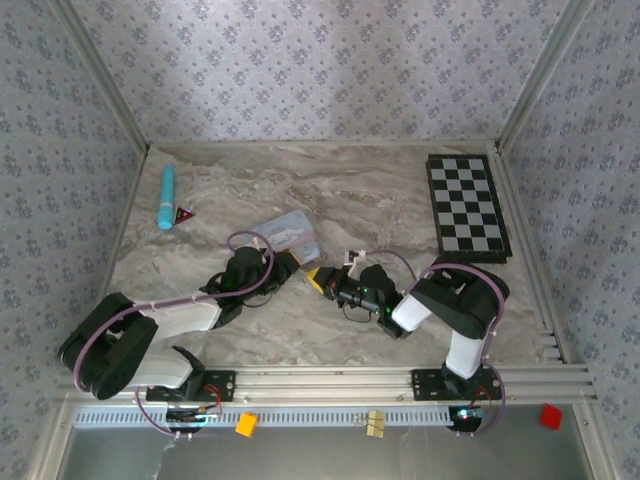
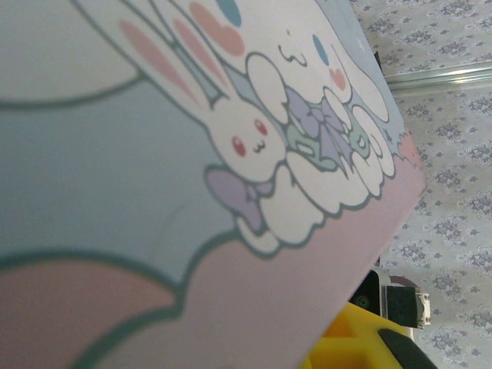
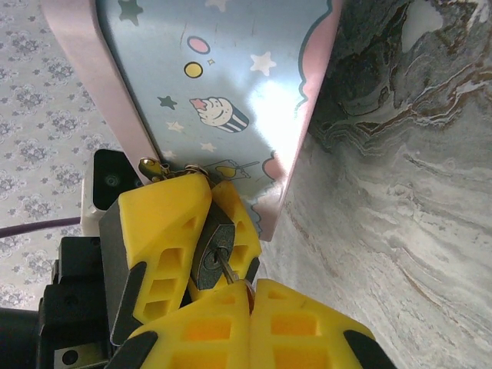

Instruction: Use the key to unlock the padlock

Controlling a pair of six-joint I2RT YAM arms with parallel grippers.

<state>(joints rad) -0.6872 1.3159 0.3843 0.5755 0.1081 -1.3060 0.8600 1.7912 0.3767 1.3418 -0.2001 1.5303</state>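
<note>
In the right wrist view the padlock (image 3: pixel 214 250), small and dark, is clamped between the yellow fingers (image 3: pixel 157 231) of my left gripper (image 3: pixel 211 204), keyhole facing the camera. The key (image 3: pixel 229 270) has its blade in that keyhole. My right gripper (image 3: pixel 250 290) is shut on the key's head. In the top view the two grippers meet tip to tip at mid-table, left gripper (image 1: pixel 298 268) and right gripper (image 1: pixel 322 281). The light-blue cartoon tin (image 3: pixel 223 77) lies just behind the padlock and blocks most of the left wrist view (image 2: pixel 192 192).
A chessboard (image 1: pixel 467 205) lies at the back right. A blue cylinder (image 1: pixel 167 195) and a small red triangle (image 1: pixel 183 214) lie at the back left. The tin (image 1: pixel 287 231) sits just beyond the grippers. Small orange (image 1: pixel 246 423), tan (image 1: pixel 375 424) and red (image 1: pixel 551 415) blocks rest by the front rail.
</note>
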